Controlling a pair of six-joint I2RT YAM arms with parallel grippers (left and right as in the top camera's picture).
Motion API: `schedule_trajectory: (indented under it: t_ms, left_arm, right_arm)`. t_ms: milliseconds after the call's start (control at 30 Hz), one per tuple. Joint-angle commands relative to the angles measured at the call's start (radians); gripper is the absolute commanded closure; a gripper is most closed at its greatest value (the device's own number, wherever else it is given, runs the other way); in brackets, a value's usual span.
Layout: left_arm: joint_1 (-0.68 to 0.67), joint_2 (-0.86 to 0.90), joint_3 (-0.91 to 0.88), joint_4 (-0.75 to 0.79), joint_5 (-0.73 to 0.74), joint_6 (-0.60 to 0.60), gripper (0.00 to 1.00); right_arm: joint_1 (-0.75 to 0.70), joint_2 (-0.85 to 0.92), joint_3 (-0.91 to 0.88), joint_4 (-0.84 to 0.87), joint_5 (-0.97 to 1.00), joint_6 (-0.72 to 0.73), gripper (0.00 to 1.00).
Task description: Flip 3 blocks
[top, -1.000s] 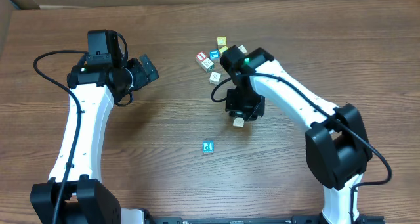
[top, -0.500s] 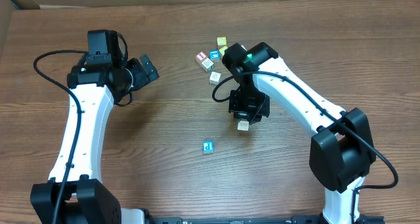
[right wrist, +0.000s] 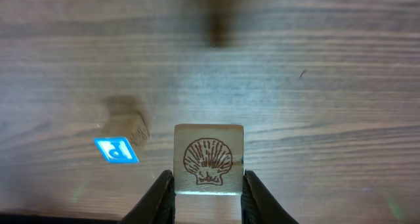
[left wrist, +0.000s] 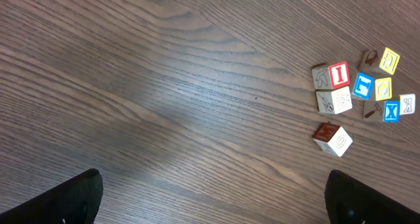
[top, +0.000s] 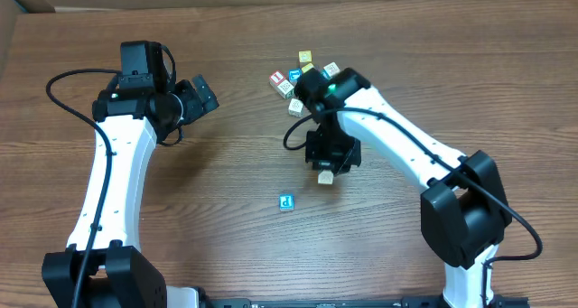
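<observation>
The right gripper (top: 326, 168), clamped on the pale shell block (right wrist: 209, 159), had drifted left toward the P block (top: 286, 201) below frame centre (seemingly flipped already); second flip pending, while the left gripper (top: 200, 95) gaped wide.

The right gripper (top: 325, 172), clamped on the pale wooden cube with a shell drawing (right wrist: 209, 159), has swung back leftward and slightly lower in the overhead frame (it drifted right just before). Its arm now uncovers a small pale lettered cube (top: 331, 70) at upper centre.
</observation>
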Motion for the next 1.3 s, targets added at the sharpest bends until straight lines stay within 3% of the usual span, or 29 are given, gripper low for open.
schedule_trajectory:
  t_ms: [0, 67, 133, 167, 200, 267, 400, 767, 1000, 1167, 1267]
  left_arm:
    - [0.003, -0.006, 0.008, 0.002, -0.004, 0.011, 0.00]
    - [0.003, -0.006, 0.008, 0.001, -0.004, 0.011, 0.00]
    - [0.003, -0.006, 0.008, 0.001, -0.004, 0.011, 0.00]
    - [0.003, -0.006, 0.008, 0.002, -0.004, 0.011, 0.00]
    - [0.003, -0.006, 0.008, 0.001, -0.004, 0.011, 0.00]
    - [0.003, -0.006, 0.008, 0.001, -0.004, 0.011, 0.00]
    - [0.003, -0.006, 0.008, 0.002, -0.004, 0.011, 0.00]
    - [0.003, -0.006, 0.008, 0.001, -0.004, 0.011, 0.00]
    - [0.003, -0.006, 0.008, 0.001, -0.004, 0.011, 0.00]
    - [0.003, -0.006, 0.008, 0.001, -0.004, 0.011, 0.00]
    - [0.003, -0.006, 0.008, 0.001, -0.004, 0.011, 0.00]
  right_arm:
    - [0.021, -0.031, -0.014, 0.012, -0.002, 0.010, 0.77]
    - [0.027, -0.031, -0.015, 0.012, -0.002, 0.023, 0.77]
    - [0.031, -0.031, -0.015, 0.012, -0.002, 0.023, 0.66]
    - [0.031, -0.031, -0.015, 0.012, -0.002, 0.023, 0.49]
    - [0.031, -0.031, -0.015, 0.013, -0.002, 0.023, 0.16]
    - [0.031, -0.031, -0.015, 0.013, -0.002, 0.023, 0.06]
    - [0.031, -0.031, -0.015, 0.023, -0.002, 0.023, 0.02]
    - [0.031, -0.031, -0.015, 0.035, 0.005, 0.023, 0.01]
    - [0.035, -0.031, -0.015, 0.038, 0.005, 0.023, 0.09]
    - [0.042, -0.031, -0.015, 0.040, 0.005, 0.023, 0.37]
    - [0.044, -0.031, -0.015, 0.045, 0.006, 0.023, 0.68]
